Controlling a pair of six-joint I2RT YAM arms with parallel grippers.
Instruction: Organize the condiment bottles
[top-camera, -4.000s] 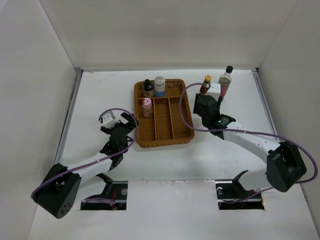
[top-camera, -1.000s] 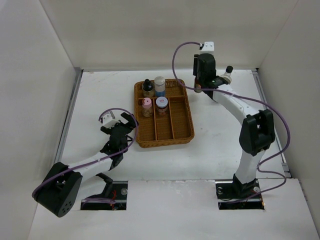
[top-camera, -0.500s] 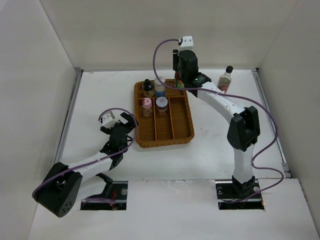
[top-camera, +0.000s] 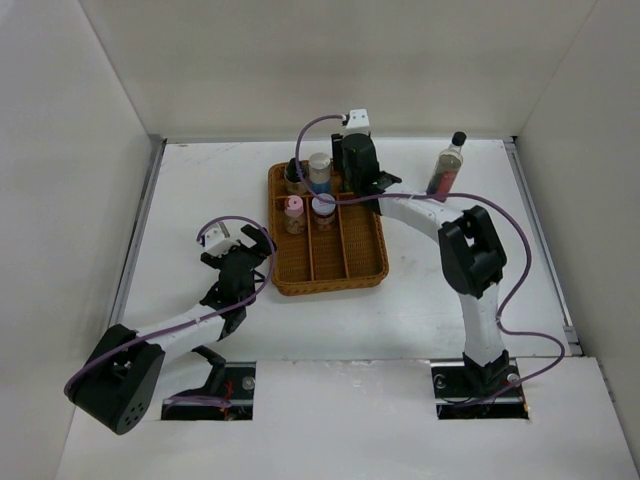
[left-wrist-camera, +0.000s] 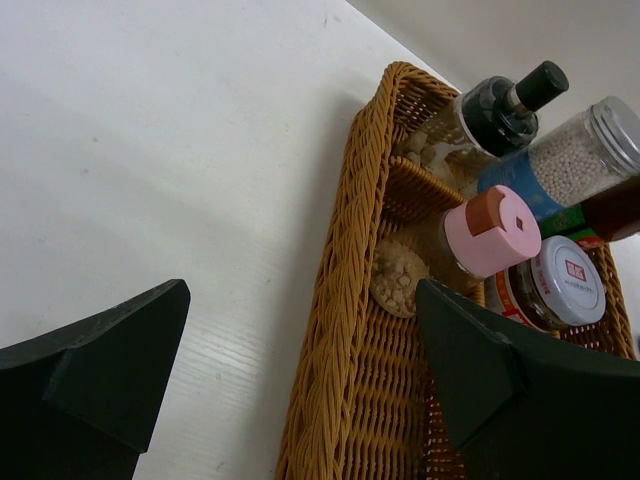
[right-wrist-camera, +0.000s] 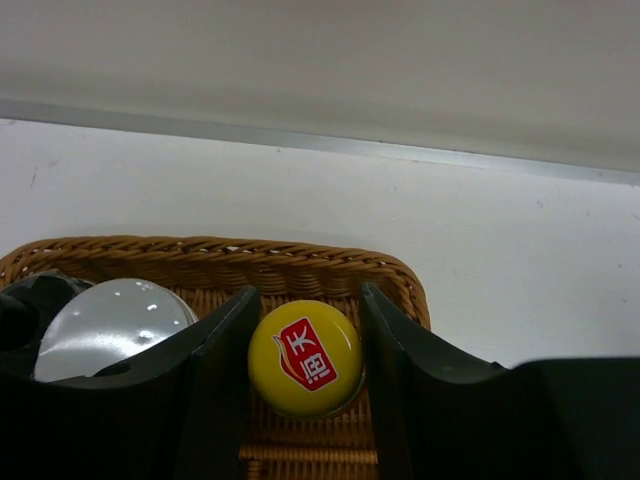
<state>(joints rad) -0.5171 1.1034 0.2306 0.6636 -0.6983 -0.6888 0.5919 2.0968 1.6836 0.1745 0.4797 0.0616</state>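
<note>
In the right wrist view, a yellow-capped bottle (right-wrist-camera: 304, 357) stands in the back right corner of the wicker tray (right-wrist-camera: 220, 255). My right gripper (right-wrist-camera: 306, 300) has a finger pressed close to each side of its cap. In the top view that gripper (top-camera: 351, 184) hides the bottle. The black-capped (top-camera: 295, 172) and white-capped (top-camera: 319, 165) bottles stand in the tray's back compartments, the pink-capped bottle and the red-labelled-lid jar in the long front ones. A tall clear black-capped bottle (top-camera: 447, 165) stands on the table at the back right. My left gripper (top-camera: 250, 243) rests open left of the tray.
The wicker tray (top-camera: 330, 285) has long front compartments, the right one with nothing in it. White walls close the table on three sides. In the left wrist view, the tray's left rim (left-wrist-camera: 345, 300) runs between my open left fingers (left-wrist-camera: 110, 370).
My right arm has swung left from the table's back right to the tray's back, carrying the yellow-capped bottle down into the corner compartment. The left arm has not moved.
</note>
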